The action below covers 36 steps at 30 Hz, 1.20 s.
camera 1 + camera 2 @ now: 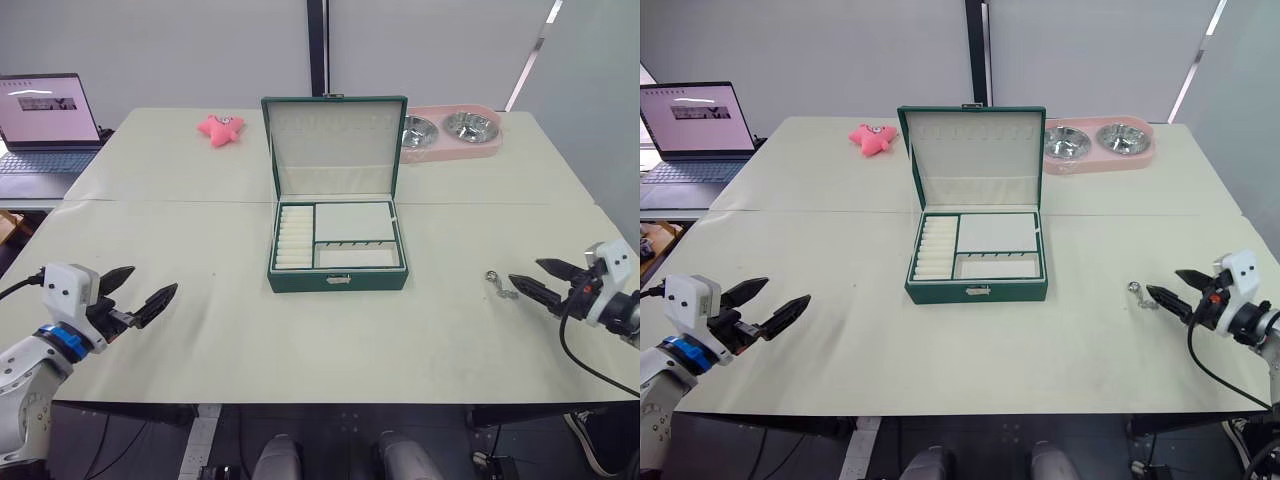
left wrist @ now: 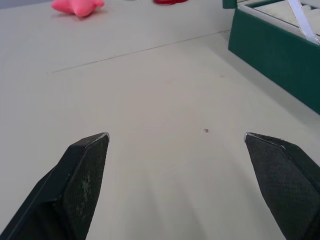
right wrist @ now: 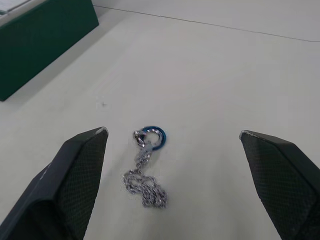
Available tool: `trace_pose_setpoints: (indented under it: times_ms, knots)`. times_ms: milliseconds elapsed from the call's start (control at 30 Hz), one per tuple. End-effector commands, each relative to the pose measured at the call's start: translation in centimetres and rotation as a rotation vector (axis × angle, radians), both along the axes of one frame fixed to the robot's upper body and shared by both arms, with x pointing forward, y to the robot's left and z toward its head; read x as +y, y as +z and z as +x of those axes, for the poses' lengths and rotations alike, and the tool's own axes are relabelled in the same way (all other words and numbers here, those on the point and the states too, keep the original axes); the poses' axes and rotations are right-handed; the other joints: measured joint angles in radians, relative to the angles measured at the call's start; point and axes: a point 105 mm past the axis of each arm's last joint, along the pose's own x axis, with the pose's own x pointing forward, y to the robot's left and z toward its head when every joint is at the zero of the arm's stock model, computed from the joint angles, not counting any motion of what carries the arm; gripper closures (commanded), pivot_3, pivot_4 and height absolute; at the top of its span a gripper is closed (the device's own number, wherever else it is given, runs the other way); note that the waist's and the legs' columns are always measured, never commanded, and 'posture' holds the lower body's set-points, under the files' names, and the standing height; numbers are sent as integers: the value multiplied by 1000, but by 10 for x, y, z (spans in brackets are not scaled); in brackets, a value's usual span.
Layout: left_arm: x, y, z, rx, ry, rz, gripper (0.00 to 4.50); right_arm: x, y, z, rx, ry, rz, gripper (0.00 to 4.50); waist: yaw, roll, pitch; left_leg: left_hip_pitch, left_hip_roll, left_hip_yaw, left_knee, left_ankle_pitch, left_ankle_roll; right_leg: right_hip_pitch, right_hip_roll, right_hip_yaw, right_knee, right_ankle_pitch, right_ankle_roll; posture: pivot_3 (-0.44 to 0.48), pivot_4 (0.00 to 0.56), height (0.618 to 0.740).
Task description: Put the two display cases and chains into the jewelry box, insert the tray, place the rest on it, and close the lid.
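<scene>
- Lying on the table (image 1: pixel 230 330) to the right of the jewelry box (image 1: pixel 338 272), the chain (image 3: pixel 145 175) is directly ahead of the right gripper (image 3: pixel 172 175), just in front of its fingertips and between their two lines
- Its long axis runs roughly along the reach direction of this gripper: in the right wrist view the ring end with a bluish rim points away from the fingers, and the bunched links are the part nearer to them
- The right gripper has its two black fingers spread wide apart and holds nothing; the chain sits a little closer to one finger than to the other, so I judge that a small sideways correction is needed before closing
- The left gripper (image 1: pixel 133 294) is also wide open and empty, low over the table on the far side of the box, well apart from the chain; the right arm is clearly the nearer one for this pick
- The jewelry box stands in the middle of the table with its lid (image 1: pixel 334 145) raised upright, and the tray (image 1: pixel 338 236) seems already seated inside, cream compartments showing
- From the chain, the box lies toward the robot's left and slightly farther away, so the carry should go in that direction
- I judge the chain thin and loose, so the fingertips must come down almost touching the table, or it may slip out
</scene>
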Motion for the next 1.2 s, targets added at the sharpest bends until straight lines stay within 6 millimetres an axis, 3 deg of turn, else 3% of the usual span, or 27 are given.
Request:
trace_pose_setpoints:
  times_ms: [33, 333, 767, 833, 933, 1067, 1200]
  knots:
    - [14, 9, -2, -47, 59, 24, 0, -26, 2, -8, -51, -109, -10, 28, 1, 0, 0, 0, 0, 0, 0, 0, 0, 0, 0, 0, 0, 0, 0, 0, 150, 740]
    - [23, -3, -7, -40, 126, -7, 0, -37, -14, -10, -67, -196, 0, 28, -1, 0, 0, 0, 0, 0, 0, 0, 0, 0, 0, 0, 0, 0, 0, 0, 150, 740]
    - [18, -2, -6, -64, 145, -26, 0, -37, -12, -6, -99, -218, 20, 28, 1, 0, 0, 0, 0, 0, 0, 0, 0, 1, 0, 0, 0, 0, 0, 0, 150, 740]
    - [5, 11, -1, -108, 97, -41, 0, -36, -6, -6, -121, -215, 52, 28, 1, 0, 0, 0, 0, 0, 0, 0, 0, 1, 0, 0, 0, 0, 0, 0, 150, 740]
    - [-37, 36, 8, -151, -85, -72, 0, -21, 5, -5, -142, -160, 88, 28, 2, 0, 0, 0, 0, -1, 0, 0, 0, 1, 0, 0, 0, 0, 0, 0, 150, 740]
    - [-91, 50, 14, -111, -316, -55, 0, 4, 14, -7, -144, -76, 84, 28, 4, 0, 0, 0, 0, -1, 0, 0, 0, 2, 0, -1, 0, 0, 0, 0, 150, 740]
    - [-127, 57, 17, -99, -469, -33, 0, 20, 22, -10, -161, -38, 74, 28, 6, 0, 0, 0, 0, -1, 1, 0, 0, 2, 0, -1, 0, 0, 0, 0, 150, 740]
